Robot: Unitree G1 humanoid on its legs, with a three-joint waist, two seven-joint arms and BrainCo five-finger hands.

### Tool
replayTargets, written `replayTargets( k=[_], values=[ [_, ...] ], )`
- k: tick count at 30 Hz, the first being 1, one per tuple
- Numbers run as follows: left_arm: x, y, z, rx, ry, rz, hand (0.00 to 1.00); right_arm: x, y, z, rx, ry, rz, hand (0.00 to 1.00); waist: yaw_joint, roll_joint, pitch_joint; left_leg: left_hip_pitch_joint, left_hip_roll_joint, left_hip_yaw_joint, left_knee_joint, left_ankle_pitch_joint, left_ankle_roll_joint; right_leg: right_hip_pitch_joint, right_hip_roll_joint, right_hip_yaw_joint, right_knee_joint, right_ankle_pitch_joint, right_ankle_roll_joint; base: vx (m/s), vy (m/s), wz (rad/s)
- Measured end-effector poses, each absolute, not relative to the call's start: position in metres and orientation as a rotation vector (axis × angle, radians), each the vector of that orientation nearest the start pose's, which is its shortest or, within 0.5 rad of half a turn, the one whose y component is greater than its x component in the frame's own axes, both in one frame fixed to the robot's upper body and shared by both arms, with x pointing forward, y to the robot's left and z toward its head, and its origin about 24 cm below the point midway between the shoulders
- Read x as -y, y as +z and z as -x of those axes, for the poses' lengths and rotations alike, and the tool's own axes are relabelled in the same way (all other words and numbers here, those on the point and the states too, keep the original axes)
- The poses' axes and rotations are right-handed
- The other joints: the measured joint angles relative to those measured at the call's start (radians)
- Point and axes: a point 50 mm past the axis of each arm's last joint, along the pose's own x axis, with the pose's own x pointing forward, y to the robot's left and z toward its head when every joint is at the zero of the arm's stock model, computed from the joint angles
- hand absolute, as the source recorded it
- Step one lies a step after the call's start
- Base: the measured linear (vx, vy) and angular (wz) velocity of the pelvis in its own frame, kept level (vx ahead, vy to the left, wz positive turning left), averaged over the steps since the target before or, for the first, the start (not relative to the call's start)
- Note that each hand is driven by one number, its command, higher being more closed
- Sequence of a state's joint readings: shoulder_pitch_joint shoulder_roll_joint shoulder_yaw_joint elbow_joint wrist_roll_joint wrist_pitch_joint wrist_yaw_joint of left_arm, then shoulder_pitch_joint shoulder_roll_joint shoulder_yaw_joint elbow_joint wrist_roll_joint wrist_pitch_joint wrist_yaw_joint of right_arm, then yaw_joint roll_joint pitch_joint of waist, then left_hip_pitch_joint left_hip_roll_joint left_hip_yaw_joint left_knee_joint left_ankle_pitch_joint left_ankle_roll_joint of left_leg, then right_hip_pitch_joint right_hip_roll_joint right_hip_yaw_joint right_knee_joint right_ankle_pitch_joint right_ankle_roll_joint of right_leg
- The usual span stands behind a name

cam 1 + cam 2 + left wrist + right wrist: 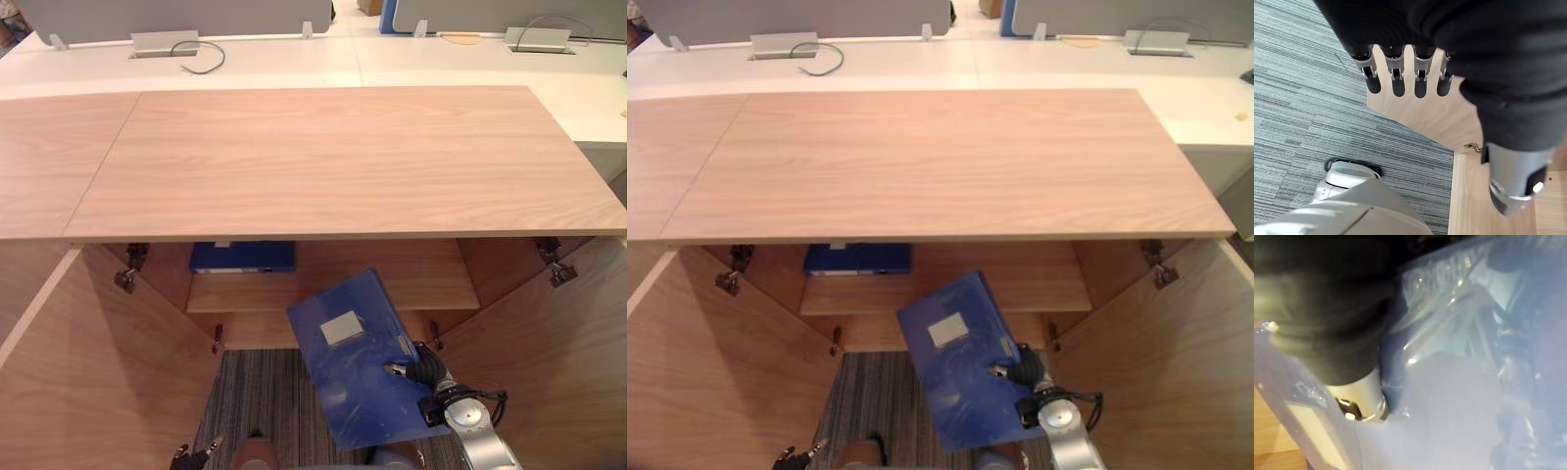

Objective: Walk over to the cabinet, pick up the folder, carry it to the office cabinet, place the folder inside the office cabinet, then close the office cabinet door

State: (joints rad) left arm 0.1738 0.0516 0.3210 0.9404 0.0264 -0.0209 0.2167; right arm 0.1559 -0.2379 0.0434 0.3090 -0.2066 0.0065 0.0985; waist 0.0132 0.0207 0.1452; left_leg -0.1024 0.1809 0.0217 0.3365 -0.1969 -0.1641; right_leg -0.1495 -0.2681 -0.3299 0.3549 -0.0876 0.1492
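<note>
An office: white desks [294, 64] with grey divider screens [176, 18], striped carpet [255, 392], wooden cabinet [333, 157].

The right hand [1322, 313] lays its silver thumb on a translucent blue folder [1449, 401] with a white label [1315, 428]; pale wood [1268, 443] shows beside the folder's edge.

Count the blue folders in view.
2. One blue folder is gripped by the right hand in front of the open cabinet; a second folder lies on its shelf, left side. Others may be hidden deeper inside.
</note>
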Motion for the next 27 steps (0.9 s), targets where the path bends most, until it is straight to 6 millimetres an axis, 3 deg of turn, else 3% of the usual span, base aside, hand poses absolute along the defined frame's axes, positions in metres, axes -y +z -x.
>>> replayTargets(
  k=[6,9,12,14,17,23,27],
  values=[
    [-0.233,-0.153,-0.069,-1.071,0.581,-0.035,0.00,0.203,-0.061,-0.185,-0.495,0.019,0.126,1.00,-0.006,-0.003,0.000,0.031,-0.007,0.025,-0.066,0.032,-0.002,0.005,-0.002,0.005,-0.029,0.004,-0.004,0.02,-0.001,-0.05],
    [-0.230,-0.153,-0.070,-1.058,0.607,0.012,0.00,0.219,-0.051,-0.194,-0.394,-0.178,-0.193,1.00,-0.008,0.002,0.004,0.003,-0.022,0.024,-0.083,0.054,0.000,-0.045,-0.020,0.011,0.004,0.002,-0.008,-0.06,-0.017,0.04],
    [-0.226,-0.153,-0.073,-1.042,0.642,0.051,0.00,0.246,-0.026,-0.214,-0.171,-0.411,-0.483,1.00,-0.016,0.004,0.067,-0.041,-0.040,0.024,0.009,0.034,0.007,-0.082,-0.057,0.026,0.088,-0.016,-0.016,-0.15,0.018,0.09],
    [-0.226,-0.149,-0.081,-0.995,0.675,0.077,0.00,0.259,-0.002,-0.223,-0.003,-0.499,-0.644,1.00,-0.013,0.006,0.120,-0.112,-0.046,0.021,0.170,-0.037,0.014,-0.129,-0.098,0.038,0.218,-0.078,-0.014,-0.21,-0.001,0.14],
    [-0.226,-0.143,-0.091,-0.932,0.719,0.133,0.00,0.263,0.016,-0.236,0.093,-0.542,-0.744,1.00,-0.014,0.010,0.156,-0.222,-0.052,0.016,0.330,-0.105,0.025,-0.223,-0.146,0.057,0.366,-0.140,-0.004,-0.26,-0.017,0.21],
    [-0.222,-0.130,-0.119,-0.822,0.732,0.172,0.00,0.267,0.053,-0.283,0.159,-0.595,-0.885,1.00,0.005,0.040,0.220,-0.465,-0.036,0.030,0.494,-0.100,0.029,-0.424,-0.205,0.062,0.498,-0.148,-0.004,-0.15,0.046,0.29],
    [-0.221,-0.119,-0.143,-0.747,0.719,0.163,0.00,0.260,0.103,-0.329,0.212,-0.553,-0.930,1.00,0.038,0.047,0.271,-0.659,-0.048,0.011,0.640,-0.115,0.050,-0.604,-0.230,0.103,0.620,-0.157,-0.012,-0.07,0.076,0.15]
  ],
)
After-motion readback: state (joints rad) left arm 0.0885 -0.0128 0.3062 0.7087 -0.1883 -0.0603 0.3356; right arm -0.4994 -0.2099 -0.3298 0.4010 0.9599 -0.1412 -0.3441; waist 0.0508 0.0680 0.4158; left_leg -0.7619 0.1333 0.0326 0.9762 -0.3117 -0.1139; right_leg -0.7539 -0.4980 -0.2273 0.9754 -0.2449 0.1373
